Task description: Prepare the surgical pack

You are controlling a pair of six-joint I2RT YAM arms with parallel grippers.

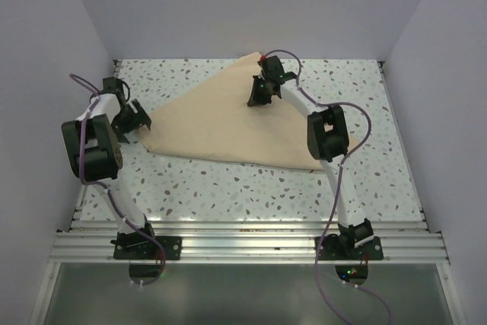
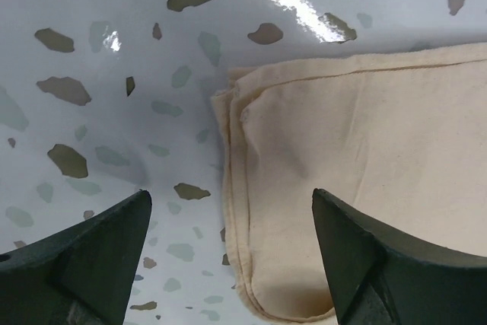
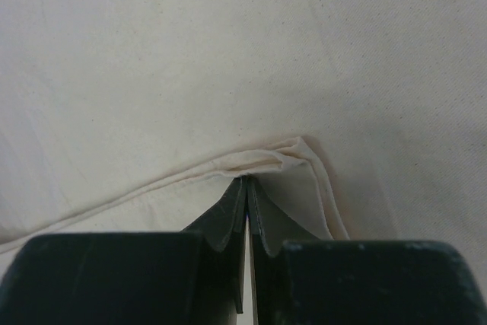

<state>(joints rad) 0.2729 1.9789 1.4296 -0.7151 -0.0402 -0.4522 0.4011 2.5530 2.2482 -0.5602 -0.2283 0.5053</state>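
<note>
The surgical pack's beige cloth (image 1: 228, 123) lies folded into a flat triangle on the speckled table. No tray, instruments or gauze show. My left gripper (image 1: 139, 129) is open, low over the cloth's left corner; in the left wrist view the layered corner edge (image 2: 251, 211) lies between its fingers (image 2: 230, 195). My right gripper (image 1: 261, 97) is over the far part of the cloth, shut on a folded cloth corner (image 3: 304, 159) that bunches at its fingertips (image 3: 246, 182), with more cloth (image 3: 228, 58) beneath.
Speckled white tabletop (image 1: 228, 188) is enclosed by pale walls at left, right and back. A metal rail (image 1: 243, 245) with both arm bases runs along the near edge. Purple cables hang off both arms.
</note>
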